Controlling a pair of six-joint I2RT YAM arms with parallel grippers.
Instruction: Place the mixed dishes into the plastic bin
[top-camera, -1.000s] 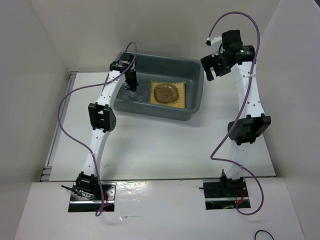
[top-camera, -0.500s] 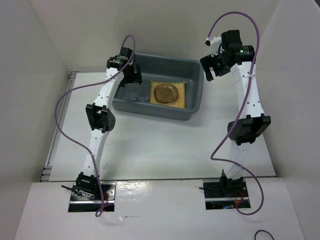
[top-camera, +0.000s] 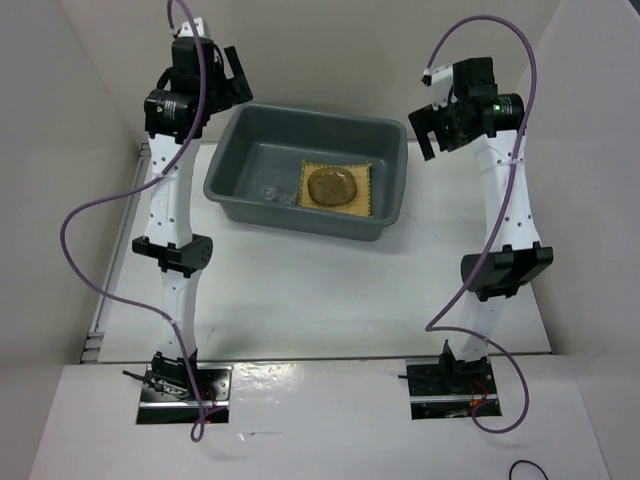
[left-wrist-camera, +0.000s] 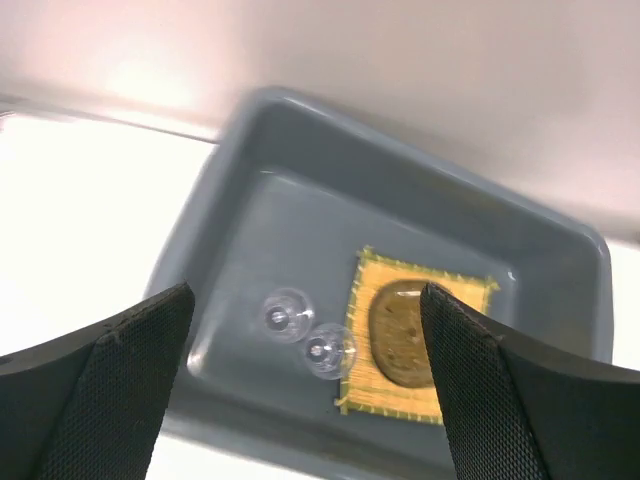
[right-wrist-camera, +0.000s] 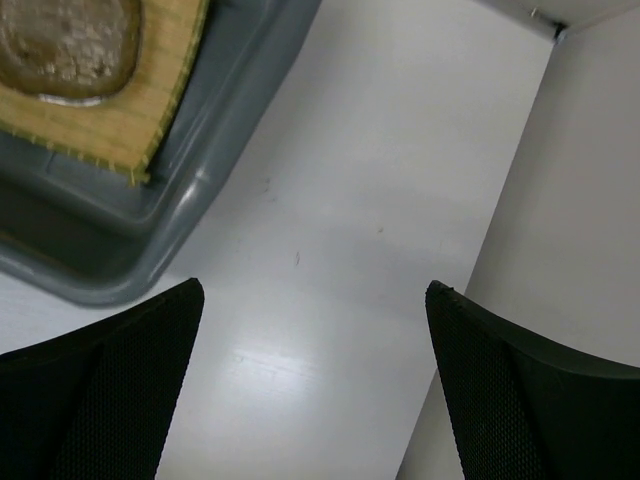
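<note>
A second before, the left gripper (top-camera: 230, 78) had been down inside the bin (top-camera: 290, 213), pinched shut over its left half; now the arm had swung up high beyond the bin's far left corner, fingers spread as wide as they went and holding nothing. The right gripper (top-camera: 428, 137) had barely shifted, still hanging off the bin's right end, fingers wide apart and empty too. The bin was dark grey with rounded corners and sat at the back of the table (top-camera: 330, 290). Inside it, on the right, the tan-yellow mat (top-camera: 360, 195) lay flat with the brownish plate (top-camera: 330, 187) on it. From above, the rest showed only as a faint glint left of the mat. The left wrist view made it out properly: a clear piece (left-wrist-camera: 285, 313) and a second clear piece (left-wrist-camera: 328, 350) side by side on the bin floor, the second against the mat's edge; which was bowl and which cup I could not tell. The right wrist view caught the mat's fringed edge, a bin corner and the side wall (right-wrist-camera: 580, 200).
</note>
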